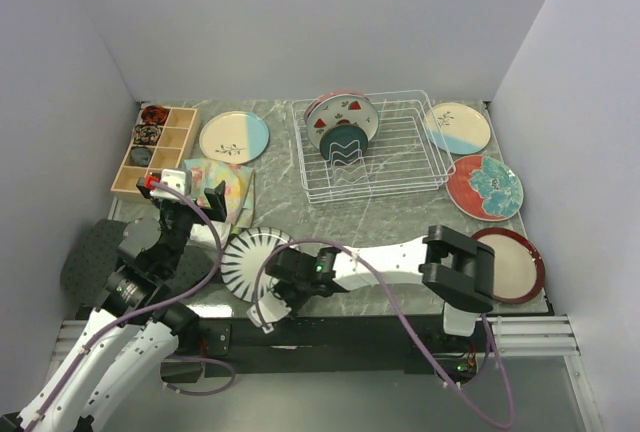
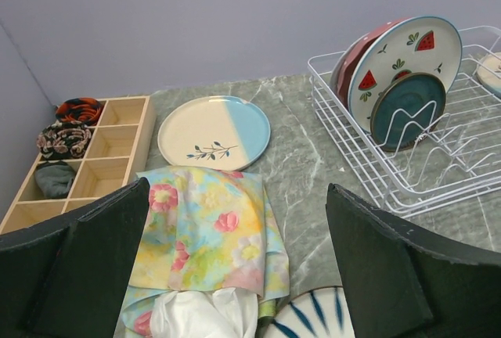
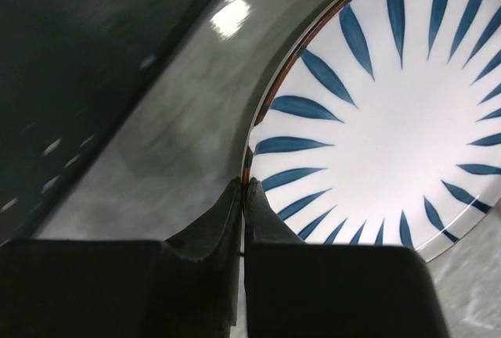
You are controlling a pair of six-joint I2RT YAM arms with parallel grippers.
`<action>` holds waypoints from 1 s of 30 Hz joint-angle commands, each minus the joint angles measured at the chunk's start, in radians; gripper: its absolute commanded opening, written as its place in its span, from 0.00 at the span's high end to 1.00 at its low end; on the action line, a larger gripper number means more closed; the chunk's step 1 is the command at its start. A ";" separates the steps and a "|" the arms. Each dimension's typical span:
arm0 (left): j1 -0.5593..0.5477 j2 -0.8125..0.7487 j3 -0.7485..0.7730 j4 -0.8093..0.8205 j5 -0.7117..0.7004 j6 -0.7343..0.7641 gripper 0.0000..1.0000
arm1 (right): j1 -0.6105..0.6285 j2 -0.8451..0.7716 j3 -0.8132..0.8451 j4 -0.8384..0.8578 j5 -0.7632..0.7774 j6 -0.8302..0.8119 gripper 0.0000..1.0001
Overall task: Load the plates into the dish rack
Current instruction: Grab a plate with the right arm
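Step in hand, as you should read it: pickup of the striped plate [image 3: 376,119], which lies on the table in front of the rack [image 1: 410,152] and to its left, near the arm bases. Right gripper [image 3: 245,185] sits at that plate's near rim, jaws pressed together. The wrist view does not settle whether the rim is caught between the tips or they have closed beside it, so check before you drag. Left gripper [image 2: 236,197] hangs left of the rack over the cloth [image 2: 203,236], jaws spread wide, holding nothing. The rack holds a watermelon plate [image 1: 350,112] and a teal plate [image 1: 343,140] upright at its left end, with a reddish one behind. The tines to their right are free. Four more plates lie flat around the rack, so the task is early. If the pinch holds, your next move calls for dragging the plate, still flat on the table, to the right.
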 commanded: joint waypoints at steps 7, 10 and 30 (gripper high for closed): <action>0.009 0.045 0.045 0.018 0.058 -0.346 0.01 | -0.034 -0.339 -0.174 -0.231 -0.119 0.112 1.00; 0.009 0.067 0.051 -0.048 0.082 -0.591 0.00 | -0.043 -0.441 -0.232 -0.263 -0.137 0.130 1.00; -0.082 0.317 -0.267 -0.024 0.639 -1.439 0.01 | -0.241 -0.716 -0.329 -0.185 -0.137 0.211 1.00</action>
